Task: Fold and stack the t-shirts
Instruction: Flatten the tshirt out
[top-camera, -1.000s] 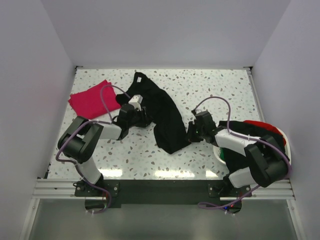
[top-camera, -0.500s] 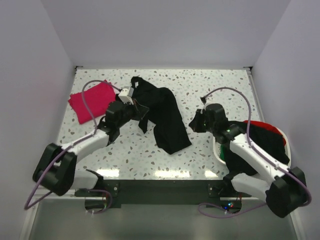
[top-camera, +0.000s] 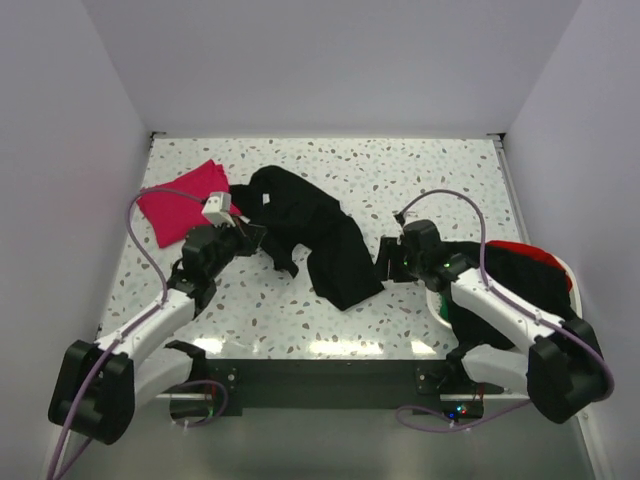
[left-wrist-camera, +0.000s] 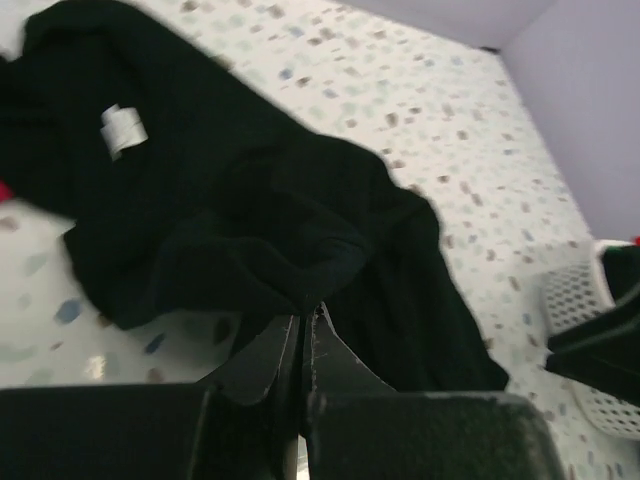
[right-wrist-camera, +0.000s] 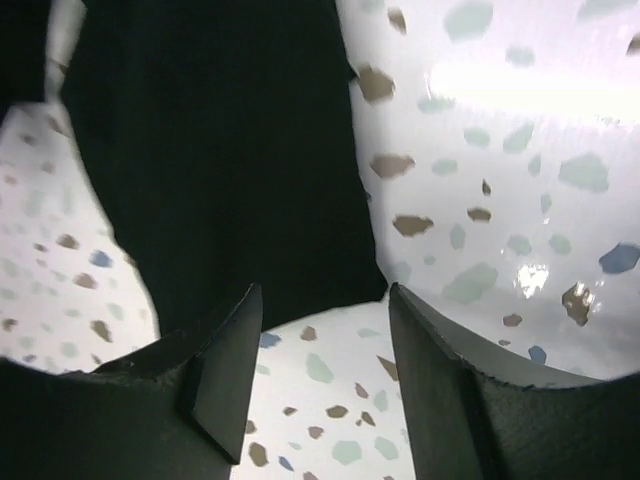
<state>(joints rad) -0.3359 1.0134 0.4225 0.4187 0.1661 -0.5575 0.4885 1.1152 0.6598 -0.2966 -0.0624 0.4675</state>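
A large black t-shirt (top-camera: 320, 225) lies crumpled across the middle of the table, its white neck label (left-wrist-camera: 122, 128) facing up. My left gripper (top-camera: 258, 237) is shut on a bunched fold of this shirt (left-wrist-camera: 290, 255) at its left side, the cloth pinched at the jaw tips (left-wrist-camera: 305, 312). The right gripper (top-camera: 386, 263) is open, low over the table just off the shirt's near right corner (right-wrist-camera: 220, 150). The shirt's corner and speckled table show between its fingers (right-wrist-camera: 228, 350). A magenta-pink t-shirt (top-camera: 180, 200) lies folded at the far left.
A white basket (top-camera: 566, 270) at the right edge holds more t-shirts: black (top-camera: 510, 285), red (top-camera: 522, 248) and a bit of green (top-camera: 441, 312). Its mesh wall also shows in the left wrist view (left-wrist-camera: 580, 300). White walls close in the table on three sides.
The left gripper closed on the black shirt and drew the fold back toward the near left. The right gripper shut, then opened and rose beside the shirt's near right corner.
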